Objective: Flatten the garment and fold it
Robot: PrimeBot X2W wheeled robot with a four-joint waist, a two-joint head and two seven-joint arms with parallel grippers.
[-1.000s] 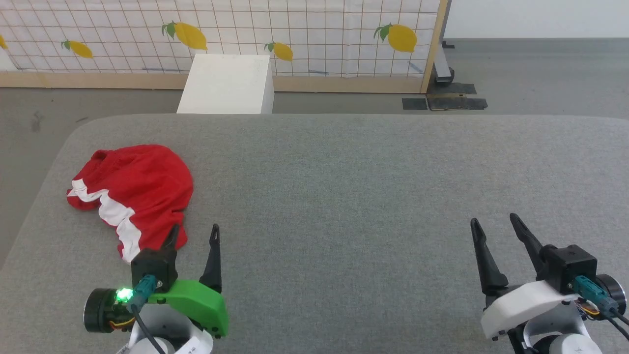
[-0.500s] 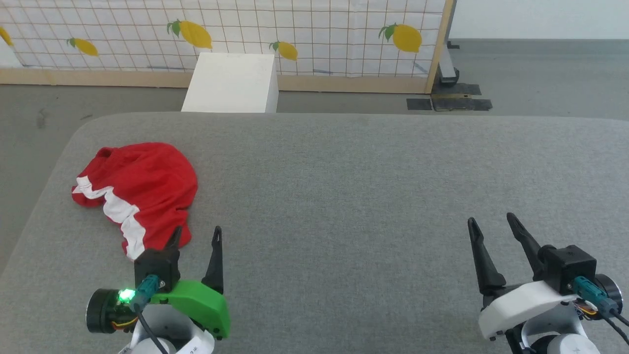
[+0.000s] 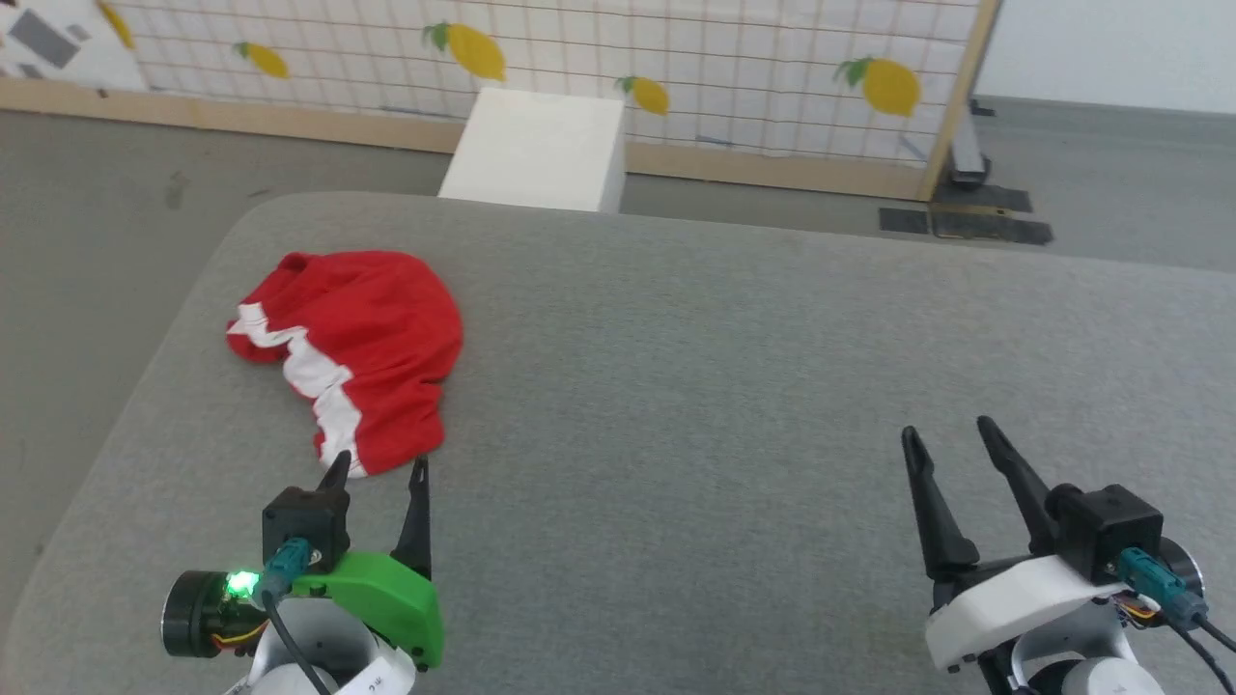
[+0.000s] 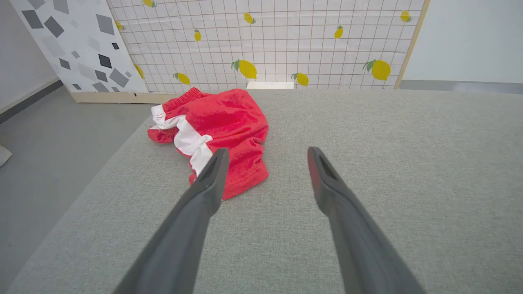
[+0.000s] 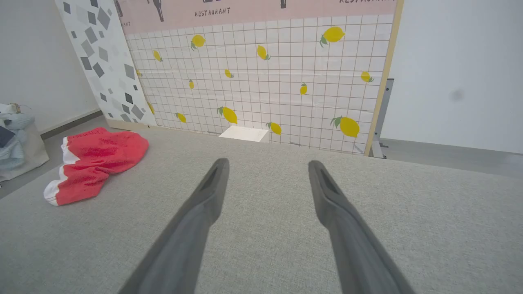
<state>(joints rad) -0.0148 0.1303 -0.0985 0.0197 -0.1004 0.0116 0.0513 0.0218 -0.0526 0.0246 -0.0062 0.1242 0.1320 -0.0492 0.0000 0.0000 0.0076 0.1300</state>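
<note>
Jaws are standing apart, empty, on both arms. On the grey surface (image 3: 734, 367), the garment (image 3: 372, 333) is lying bunched at far left, near hem just beyond the left gripper (image 3: 379, 471); the right gripper (image 3: 948, 454) is sitting well apart.

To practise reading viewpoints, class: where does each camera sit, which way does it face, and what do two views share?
Head view: on the head, facing down over the grey surface; left gripper and right gripper show.
Left wrist view: left wrist, along its fingers toward the garment.
Right wrist view: right wrist, along its fingers toward the lemon screen.
Both wrist views share the garment.
</note>
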